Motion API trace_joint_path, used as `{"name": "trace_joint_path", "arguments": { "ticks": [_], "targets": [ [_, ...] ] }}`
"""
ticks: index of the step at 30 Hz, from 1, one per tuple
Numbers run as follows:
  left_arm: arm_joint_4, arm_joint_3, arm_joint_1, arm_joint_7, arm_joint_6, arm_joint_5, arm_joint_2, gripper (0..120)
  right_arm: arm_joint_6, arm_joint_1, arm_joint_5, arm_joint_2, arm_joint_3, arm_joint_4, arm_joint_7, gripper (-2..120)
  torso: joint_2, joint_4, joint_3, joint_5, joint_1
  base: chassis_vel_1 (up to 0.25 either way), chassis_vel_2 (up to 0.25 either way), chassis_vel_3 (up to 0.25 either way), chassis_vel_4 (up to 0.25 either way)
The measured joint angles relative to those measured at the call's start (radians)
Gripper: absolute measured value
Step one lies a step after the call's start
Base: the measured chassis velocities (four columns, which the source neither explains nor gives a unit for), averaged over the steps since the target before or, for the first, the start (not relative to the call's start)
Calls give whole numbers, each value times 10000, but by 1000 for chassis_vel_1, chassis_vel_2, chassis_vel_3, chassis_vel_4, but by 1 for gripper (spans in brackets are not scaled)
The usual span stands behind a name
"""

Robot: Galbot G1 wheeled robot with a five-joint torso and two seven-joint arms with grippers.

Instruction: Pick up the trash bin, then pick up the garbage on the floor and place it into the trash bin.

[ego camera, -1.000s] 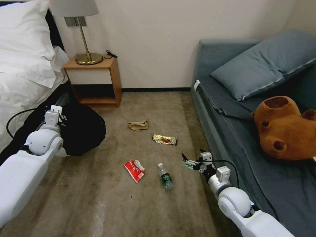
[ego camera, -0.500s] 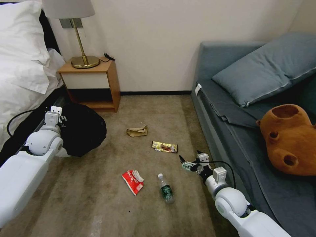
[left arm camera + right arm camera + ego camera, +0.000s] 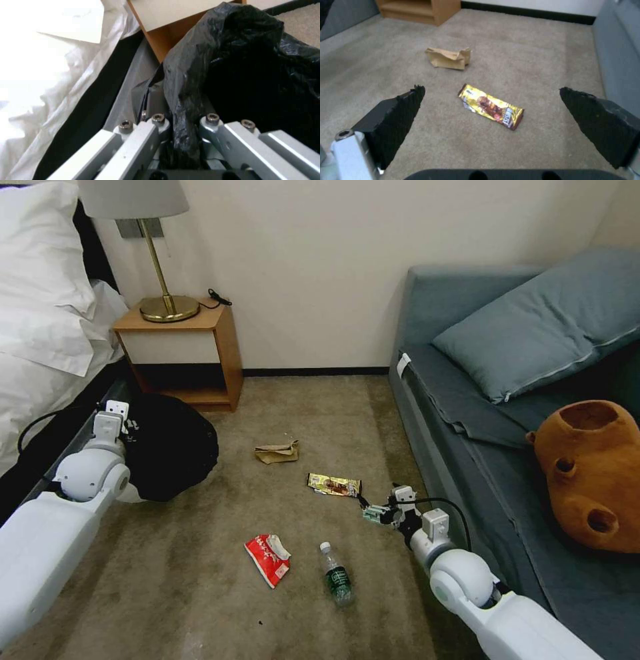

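Four litter pieces are lying on the carpet: paper bag point(image 3: 277, 452), wrapper point(image 3: 334, 485), packet point(image 3: 269, 559), bottle point(image 3: 337, 575). Right gripper point(image 3: 490, 105) is hovering spread over the wrapper; left gripper point(image 3: 181, 122) is clamping the bin point(image 3: 170, 447) beside the nightstand point(image 3: 180, 350).

My bin point(image 3: 175, 447) wears a glossy black bag. On the beige carpet point(image 3: 200, 580): a red-and-white packet point(image 3: 269, 559), a clear bottle point(image 3: 337, 575) with green label, a gold-brown wrapper point(image 3: 333, 485), a brown paper bag point(image 3: 277, 451). My right end effector point(image 3: 490, 110) has black ribbed pads.
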Motion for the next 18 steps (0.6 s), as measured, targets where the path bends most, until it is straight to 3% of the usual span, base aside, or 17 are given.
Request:
{"name": "trace_joint_path", "arguments": {
  "ticks": [12,18],
  "targets": [
    [-498,-39,455,-52,-30,122,-36,5,-95,1530,338,402,-1332,-1702,-280,100,0,-1,0,1,0,0,0,0,0],
    [-892,-340,1026,-62,-37,215,-95,5,-83,2445,226,978,-2331,-2952,-418,100,0,0,0,-1,0,0,0,0,0]
  ]
}}
